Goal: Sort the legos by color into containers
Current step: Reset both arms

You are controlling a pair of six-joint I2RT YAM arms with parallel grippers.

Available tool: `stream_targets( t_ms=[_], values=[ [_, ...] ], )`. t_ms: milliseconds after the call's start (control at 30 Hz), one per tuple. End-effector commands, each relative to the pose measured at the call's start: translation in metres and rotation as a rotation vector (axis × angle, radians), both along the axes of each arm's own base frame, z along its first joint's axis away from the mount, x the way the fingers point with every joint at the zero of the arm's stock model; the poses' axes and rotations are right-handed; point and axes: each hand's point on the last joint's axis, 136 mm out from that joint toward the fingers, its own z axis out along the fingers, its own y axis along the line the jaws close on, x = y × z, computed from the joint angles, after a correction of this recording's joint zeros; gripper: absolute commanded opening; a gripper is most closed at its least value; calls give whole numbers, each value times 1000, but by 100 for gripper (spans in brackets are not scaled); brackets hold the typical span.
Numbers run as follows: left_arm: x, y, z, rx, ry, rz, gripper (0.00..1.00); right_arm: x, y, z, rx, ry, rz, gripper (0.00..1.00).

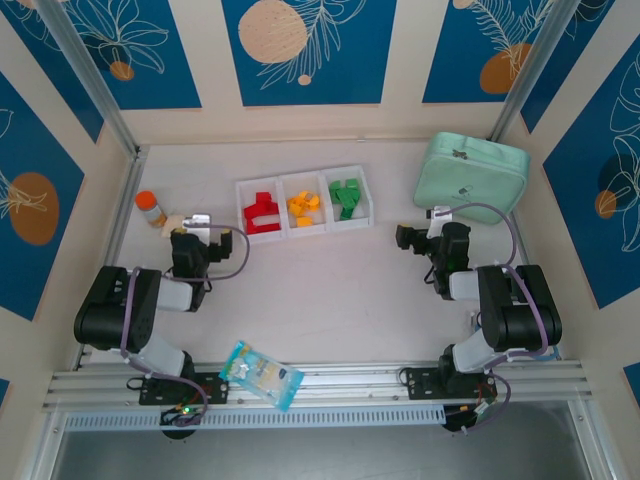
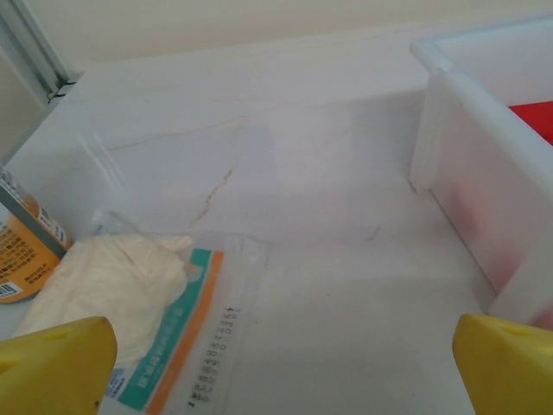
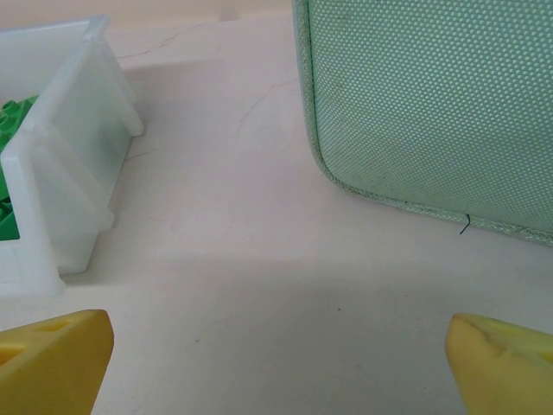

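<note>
I see the left gripper [image 2: 276, 372] by the table's [image 1: 320, 300] left edge and the right gripper [image 3: 276, 367] beside the mint-green case [image 3: 432, 95], both with fingers wide apart and holding nothing. The legos [image 1: 304, 208] sit in the containers [image 1: 300, 176] mid-table towards the far edge: red left, orange middle, green right.

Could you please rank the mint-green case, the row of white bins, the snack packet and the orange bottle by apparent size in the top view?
1. mint-green case and row of white bins: footprints look too alike to rank
2. snack packet
3. orange bottle, clearly the smallest
</note>
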Motion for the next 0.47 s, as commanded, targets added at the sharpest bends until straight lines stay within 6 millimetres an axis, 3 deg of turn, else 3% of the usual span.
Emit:
stream_targets(
  t_ms=[0,433],
  values=[
    [5,7,10,-9,-36,37,99,9,1,13,8,-37,8,99],
    [5,7,10,-7,-37,35,99,9,4,13,6,-38,25,99]
  ],
)
